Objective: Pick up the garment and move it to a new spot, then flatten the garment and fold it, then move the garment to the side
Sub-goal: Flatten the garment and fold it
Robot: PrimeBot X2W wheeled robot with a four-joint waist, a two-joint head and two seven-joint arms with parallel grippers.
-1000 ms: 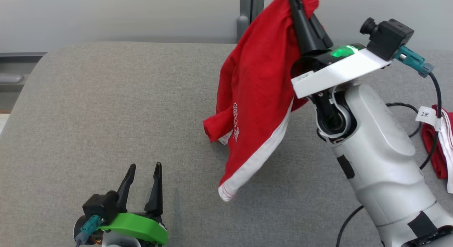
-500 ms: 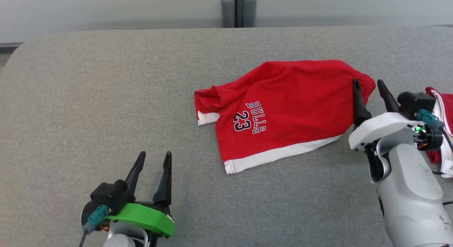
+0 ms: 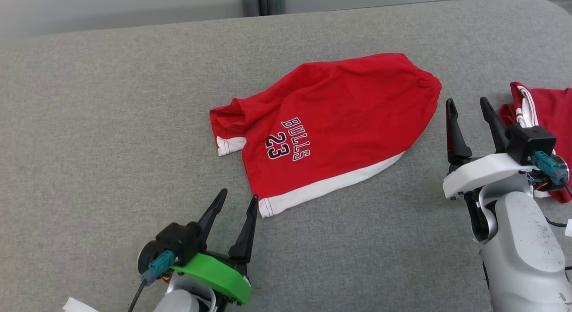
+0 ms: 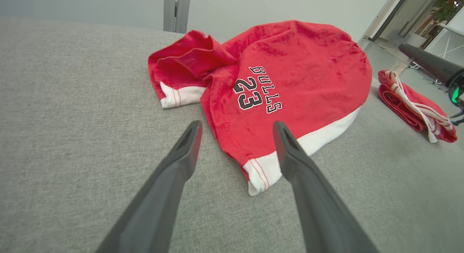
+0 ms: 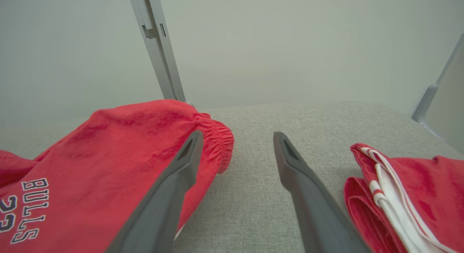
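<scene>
**Figure.** Start of the flattening stage, as seen from the robot's own cameras.

The red shorts (image 3: 330,128) lay loose on the grey padded surface (image 3: 111,124), near its middle. The lettering (image 3: 288,140) faced up. The elastic waistband (image 3: 429,84) pointed toward the robot's right and the white hem (image 3: 330,187) ran along the near edge. One leg (image 3: 228,124) was bunched and partly tucked under at the left side, so the cloth was not yet flat.

The left gripper (image 3: 238,196) stood with its jaws spread and held nothing. Its tips were just beside the near corner of the hem, and whether they touched the cloth could not be told. The right gripper (image 3: 467,102) was likewise spread and empty. It stood just beside the waistband but apart from it, between the shorts and a second red garment (image 3: 540,111) that lay folded at the far right.

*Reading.* The move to a new spot appeared complete, and the step in hand was the flattening, with no grasp taken yet. The next move probably called for each gripper to close on an edge, the left on the hem corner and the right on the waistband. The two would then draw apart to pull out the slack. The bunched leg would need its own tug outward before any fold could lie true.
</scene>
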